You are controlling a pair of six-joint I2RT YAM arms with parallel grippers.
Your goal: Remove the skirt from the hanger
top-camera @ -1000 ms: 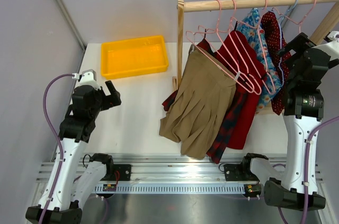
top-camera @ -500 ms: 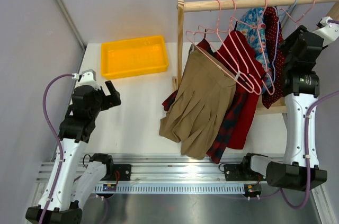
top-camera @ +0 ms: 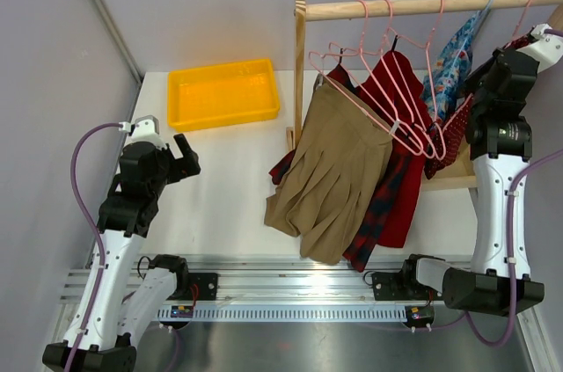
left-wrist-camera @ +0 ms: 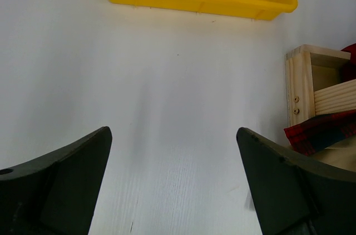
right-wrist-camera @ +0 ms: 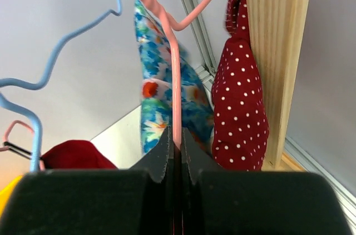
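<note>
1. Right wrist view: the right gripper (right-wrist-camera: 176, 147) has its jaws closed tight on the thin wire of a pink hanger (right-wrist-camera: 176, 96), which rises straight up from between them at frame centre.
2. Directly behind that wire hangs a blue floral skirt (right-wrist-camera: 194, 104). To its right, a red polka-dot skirt (right-wrist-camera: 239, 118) drapes down along the wooden post (right-wrist-camera: 278, 51). The gripped hanger carries the red polka-dot skirt.
3. A blue hanger (right-wrist-camera: 37, 140) shows at the left edge of the same view, apart from the jaws.
4. Top external view: both skirts are at the upper right of the frame. They hang under the wooden rail (top-camera: 422, 5), off the tabletop and just left of the right arm's wrist.
5. Further left on the rail, other pink hangers carry a red garment (top-camera: 400, 99), a plaid garment (top-camera: 378, 214) and a tan pleated skirt (top-camera: 339, 170). The tan skirt's hem lies on the tabletop (top-camera: 220, 196) at frame centre.
6. A yellow tray (top-camera: 224, 95) sits on the tabletop at upper left of centre, well apart from the rack.
7. Left wrist view: the left gripper (left-wrist-camera: 172, 132) has its jaws wide apart with nothing between them. It hangs over bare tabletop, with the tray at the top edge and the rack's wooden foot (left-wrist-camera: 311, 85) at the right edge.
</note>
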